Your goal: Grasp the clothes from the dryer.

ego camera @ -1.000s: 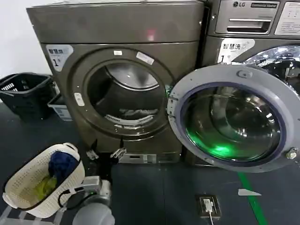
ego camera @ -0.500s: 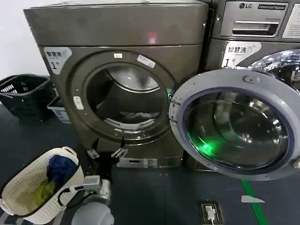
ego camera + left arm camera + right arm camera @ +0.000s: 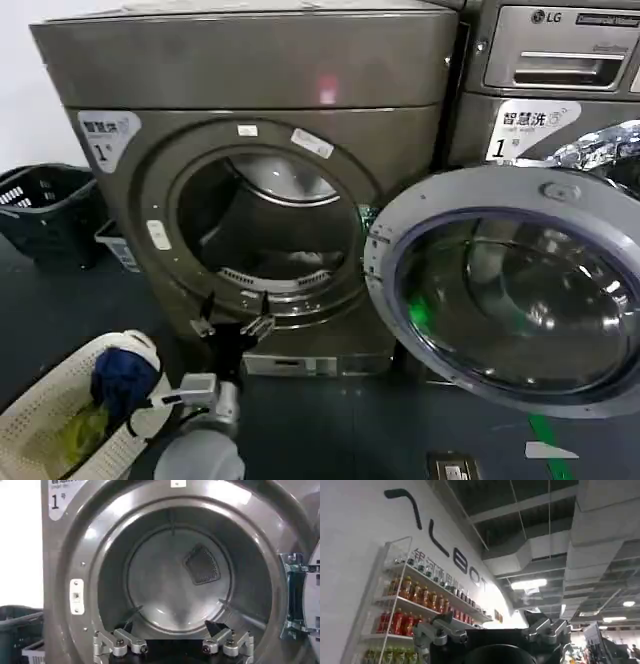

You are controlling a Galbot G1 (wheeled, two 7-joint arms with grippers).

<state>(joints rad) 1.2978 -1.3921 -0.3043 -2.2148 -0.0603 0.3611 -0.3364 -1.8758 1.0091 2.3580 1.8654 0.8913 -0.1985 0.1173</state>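
Note:
The dryer [image 3: 250, 60] is the bronze-grey machine in front of me, its round door [image 3: 470, 185] swung wide to the right. On the drum floor lies a pale heap, dim from here, that looks like the clothes [image 3: 285, 262]. My left gripper [image 3: 232, 322] is open just below the porthole's lower rim, outside the drum. In the left wrist view the left gripper [image 3: 172, 630] has its jaws wide apart with nothing between them, facing the drum's back wall. My right gripper [image 3: 490, 625] is open, held away from the dryer and pointing up at a ceiling.
A white laundry basket [image 3: 45, 410] at the lower left holds a dark blue garment [image 3: 118, 375] and a yellow-green one [image 3: 80, 428]. A black basket [image 3: 40, 210] stands at the far left. The grey LG machine [image 3: 560, 60] stands to the right, behind the open door.
The dryer has grown larger in the head view as I came closer. My left gripper has risen to the porthole's lower rim. The white basket now appears nearer the lower left corner of the view.

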